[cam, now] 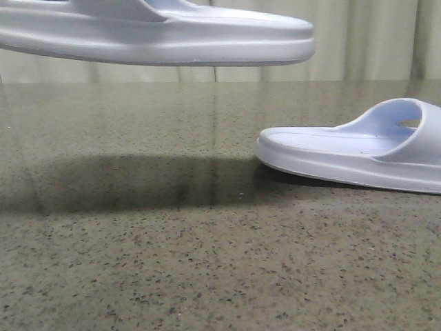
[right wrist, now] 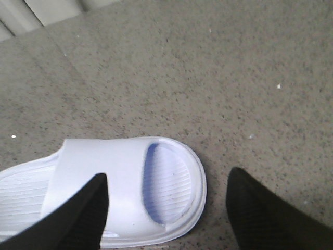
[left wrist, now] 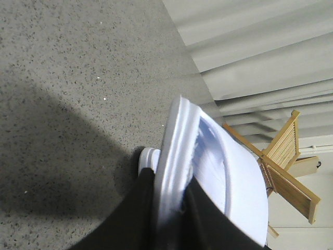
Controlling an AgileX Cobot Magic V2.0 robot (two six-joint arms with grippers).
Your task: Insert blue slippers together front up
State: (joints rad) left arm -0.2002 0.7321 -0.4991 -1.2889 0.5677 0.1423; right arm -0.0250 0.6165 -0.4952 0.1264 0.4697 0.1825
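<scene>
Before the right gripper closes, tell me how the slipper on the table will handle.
The slipper on the table looks like thick moulded foam, so probably light and slightly springy rather than floppy. Its flat sole rests fully on the table, so it should slide, not roll or tip. The smooth strap may slip between the open right gripper fingers.

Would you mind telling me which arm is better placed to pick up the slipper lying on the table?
The right: its open tool hovers over that slipper, while the left tool already holds the other slipper.
</scene>
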